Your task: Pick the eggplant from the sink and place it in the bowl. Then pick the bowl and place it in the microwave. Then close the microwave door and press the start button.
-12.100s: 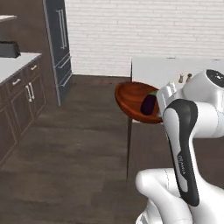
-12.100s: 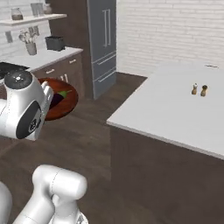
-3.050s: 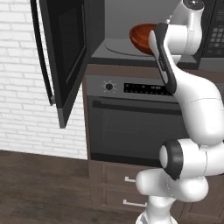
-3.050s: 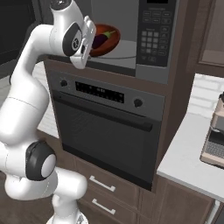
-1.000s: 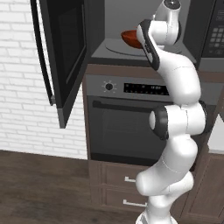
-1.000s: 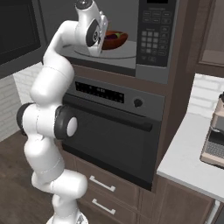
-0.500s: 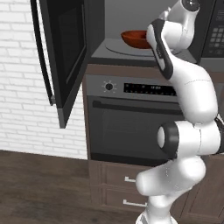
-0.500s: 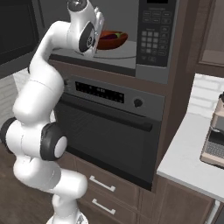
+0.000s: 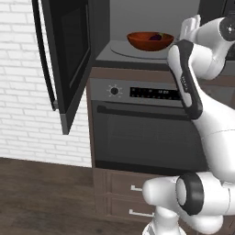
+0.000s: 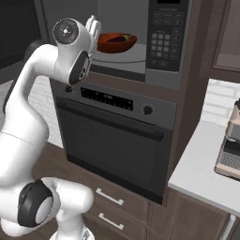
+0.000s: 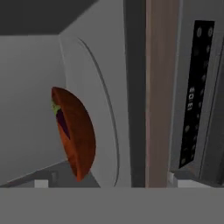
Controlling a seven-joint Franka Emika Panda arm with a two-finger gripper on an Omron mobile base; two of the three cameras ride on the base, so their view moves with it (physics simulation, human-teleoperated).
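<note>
The reddish-brown wooden bowl [image 9: 149, 41] [image 10: 116, 43] [image 11: 76, 135] rests on the glass turntable [image 9: 137, 50] inside the microwave [image 10: 123, 21]. In it lies the dark purple eggplant [image 9: 156, 36] [image 10: 125, 38] [image 11: 61, 123]. My gripper [image 9: 189, 27] [image 10: 93, 26] is open and holds nothing. It hangs at the front of the microwave's opening, a short way from the bowl's rim. The microwave door [image 9: 69, 59] stands swung wide open to the left. The sink is out of view.
The keypad panel [image 10: 164, 42] is to the right of the microwave's opening. Below it is the oven [image 9: 147, 133] [image 10: 112, 136] with a knob and a bar handle. A coffee machine [image 10: 229, 150] stands on the white counter [image 10: 201, 173] at the right. Drawers sit under the oven.
My hand has drawn back from the bowl toward the front of the microwave and its jaws have spread slightly wider. The bowl with the eggplant stays on the turntable.
</note>
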